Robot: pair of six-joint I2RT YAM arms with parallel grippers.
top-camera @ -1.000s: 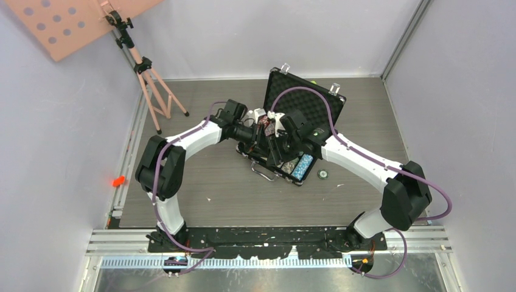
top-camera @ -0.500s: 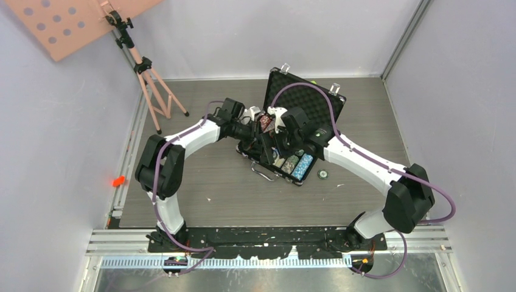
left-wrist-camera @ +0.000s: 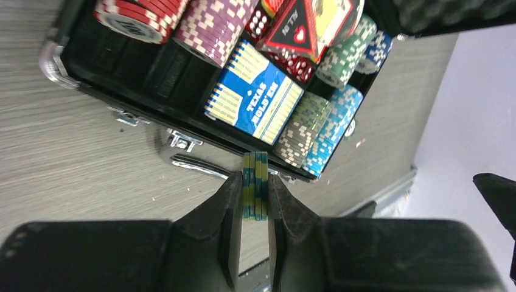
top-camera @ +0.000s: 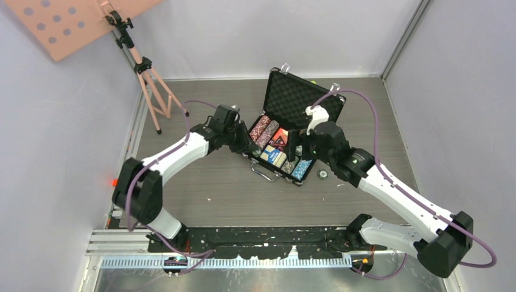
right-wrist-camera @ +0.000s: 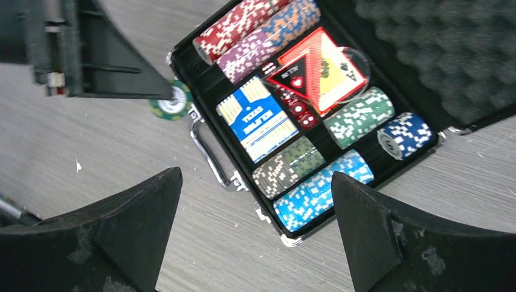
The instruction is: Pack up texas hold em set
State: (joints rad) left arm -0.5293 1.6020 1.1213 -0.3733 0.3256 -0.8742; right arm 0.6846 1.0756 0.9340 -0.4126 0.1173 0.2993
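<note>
A: top view, where's the case?
B: case open on the table, toward the far edge, right of centre. lid up, foam facing the arms. tripod by the far left corner, well apart
A: arms?
B: left gripper at the case's left end, right gripper over its right end. can't tell finger state from up here. one loose chip on the table just beside the case's near right corner
A: left wrist?
B: left gripper clamped on a thin stack of held chips, edge-on, green and yellow rims. stack hangs just outside the case's front wall, near the handle. inside: blue deck flat mid-tray, red deck behind it, dice between the two, chip rows at both ends
A: right wrist?
B: right gripper fingers spread wide, nothing between them, hovering above the front of the case. left gripper shows top left with the held chips at its tip, beside the handle's end, outside the tray. tray contents match: red and purple rows at one end, green, dark blue, grey and light blue rows at the other, decks and dice in the middle
</note>
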